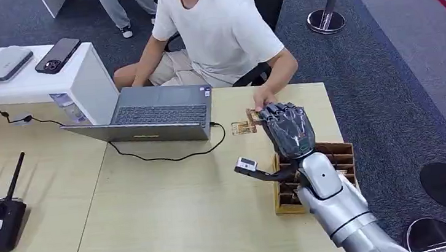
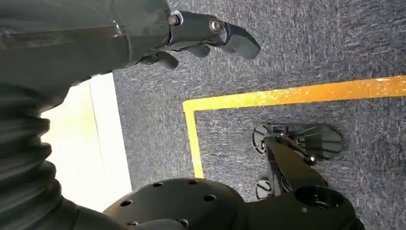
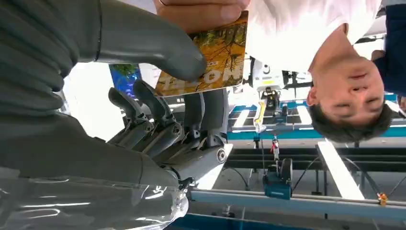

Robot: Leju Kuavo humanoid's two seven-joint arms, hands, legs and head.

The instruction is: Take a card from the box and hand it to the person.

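A pale wooden table (image 1: 155, 213) stands on grey carpet. My right hand (image 1: 287, 129) reaches across it beyond the wooden box (image 1: 342, 154), thumb pinching a yellow-printed card (image 3: 215, 57) that the person's hand (image 3: 201, 10) also grips; its direction I cannot tell. My left hand (image 2: 191, 33) hangs with fingers open, holding nothing.

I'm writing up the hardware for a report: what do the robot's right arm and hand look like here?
The right arm is a glossy silver shell in rounded segments, with dark bands at the joints. The right hand is dark grey, with darker jointed fingers and a thick, smooth grey thumb. A grey ribbed cover wraps the wrist. A small white-topped camera sticks out on a black bracket.
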